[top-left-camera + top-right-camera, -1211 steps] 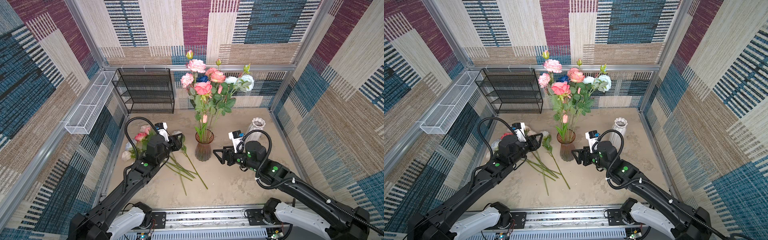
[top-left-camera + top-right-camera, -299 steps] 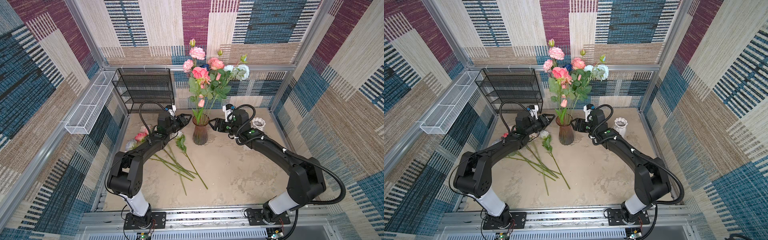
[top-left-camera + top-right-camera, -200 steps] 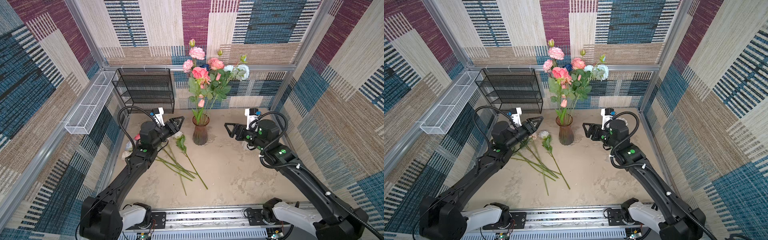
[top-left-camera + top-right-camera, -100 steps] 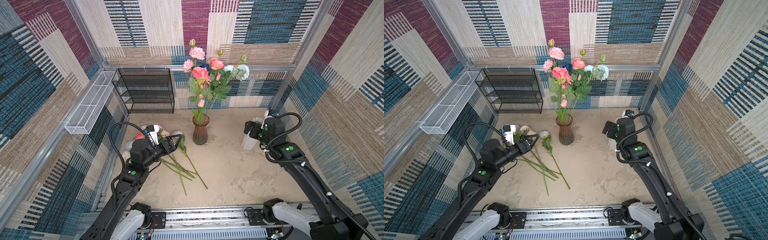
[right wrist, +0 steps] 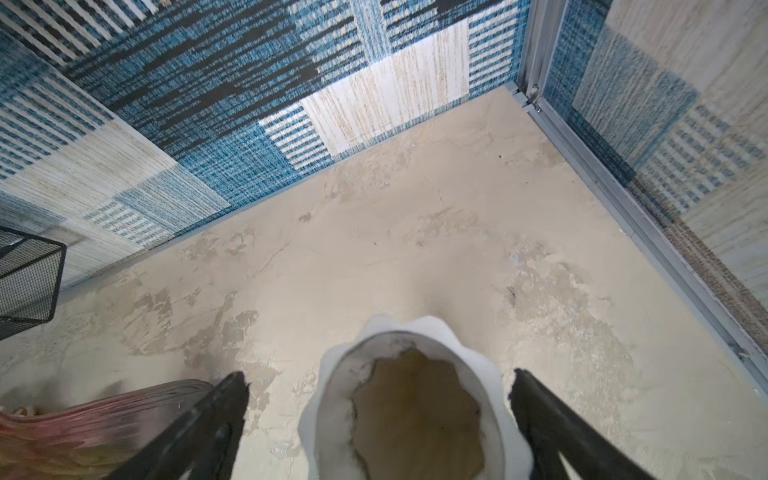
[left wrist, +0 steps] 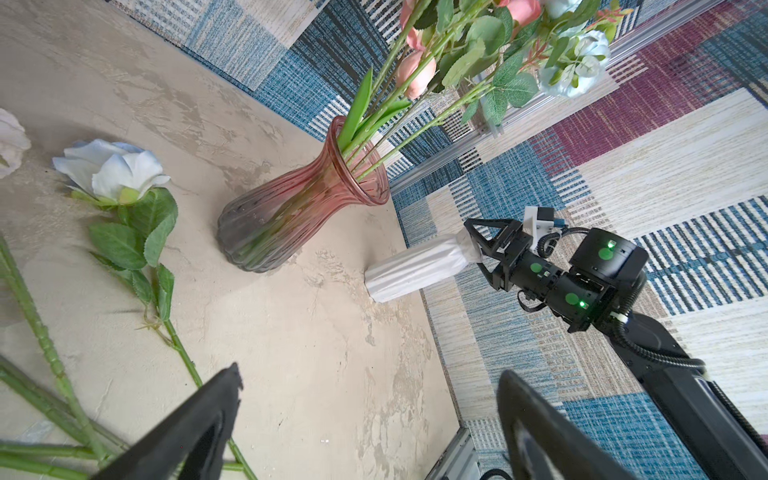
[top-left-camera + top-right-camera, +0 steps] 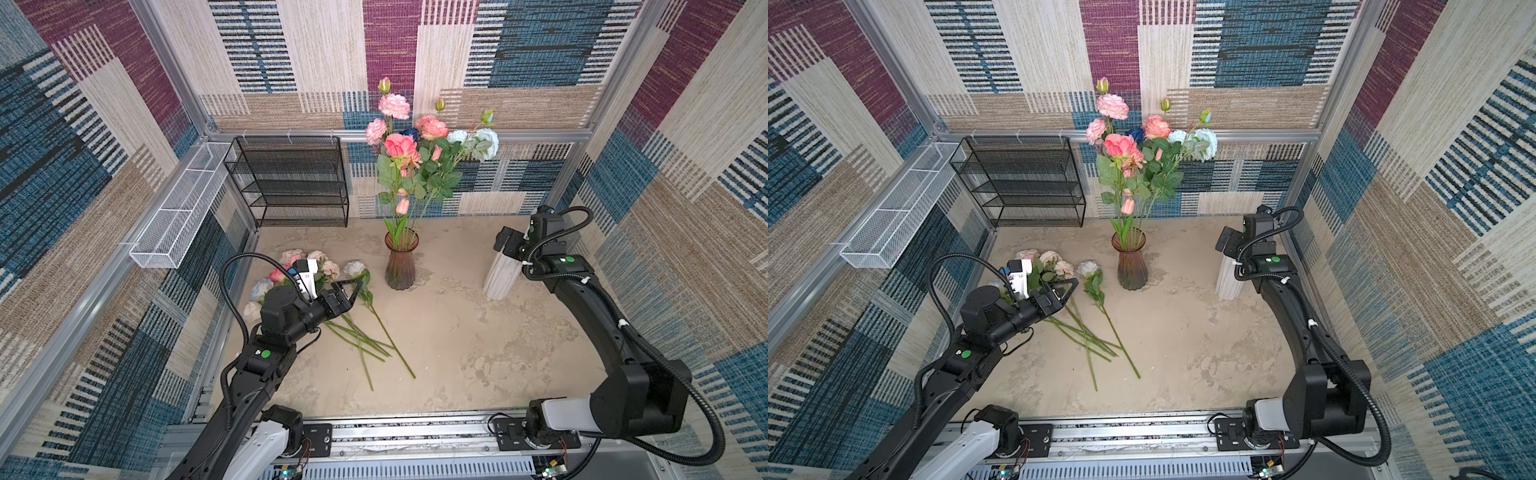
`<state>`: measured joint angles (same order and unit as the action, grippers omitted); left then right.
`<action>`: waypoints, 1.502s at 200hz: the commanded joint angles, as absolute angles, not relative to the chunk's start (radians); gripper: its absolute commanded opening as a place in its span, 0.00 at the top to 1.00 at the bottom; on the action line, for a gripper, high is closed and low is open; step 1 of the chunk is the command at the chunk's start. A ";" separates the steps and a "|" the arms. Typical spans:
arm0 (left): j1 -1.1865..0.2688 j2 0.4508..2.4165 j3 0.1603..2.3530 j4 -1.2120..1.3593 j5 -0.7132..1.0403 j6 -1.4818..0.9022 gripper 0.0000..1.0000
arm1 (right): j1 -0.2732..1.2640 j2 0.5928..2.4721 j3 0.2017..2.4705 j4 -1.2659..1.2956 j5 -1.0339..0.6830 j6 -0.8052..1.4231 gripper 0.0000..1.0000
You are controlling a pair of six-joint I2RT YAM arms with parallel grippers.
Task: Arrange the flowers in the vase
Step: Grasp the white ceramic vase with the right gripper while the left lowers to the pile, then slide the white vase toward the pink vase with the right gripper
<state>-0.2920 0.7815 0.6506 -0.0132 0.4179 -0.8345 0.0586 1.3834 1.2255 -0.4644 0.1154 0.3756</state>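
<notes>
Left wrist | left gripper [image 6: 370, 374] spread, empty | flowers [image 6: 112, 170] lying just beside it

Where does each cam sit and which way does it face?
Top views: high at the front, facing down toward the back wall; both arms, pink glass vase, white vase, loose flowers.
Left wrist: on the left arm, looking past the open left gripper toward both vases; right arm visible.
Right wrist: above the white vase, facing down into its mouth, open right gripper straddling it.
Shared: both vases appear in every view.
</notes>
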 commanded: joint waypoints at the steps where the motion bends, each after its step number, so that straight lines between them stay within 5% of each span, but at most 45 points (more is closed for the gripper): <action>1: -0.291 0.782 0.642 0.002 0.409 -0.805 0.03 | 0.058 1.404 1.236 -0.447 0.118 0.348 0.00; 115: -0.290 0.804 0.638 -0.007 0.411 -0.809 0.03 | 0.081 1.332 1.181 -0.460 0.016 0.317 0.59; 246: -0.290 0.746 0.643 -0.135 0.390 -0.780 0.03 | 0.695 1.345 1.265 -0.505 0.100 0.302 0.65; 300: -0.289 0.746 0.647 -0.150 0.382 -0.777 0.03 | 0.792 1.405 1.305 -0.472 0.084 0.290 0.65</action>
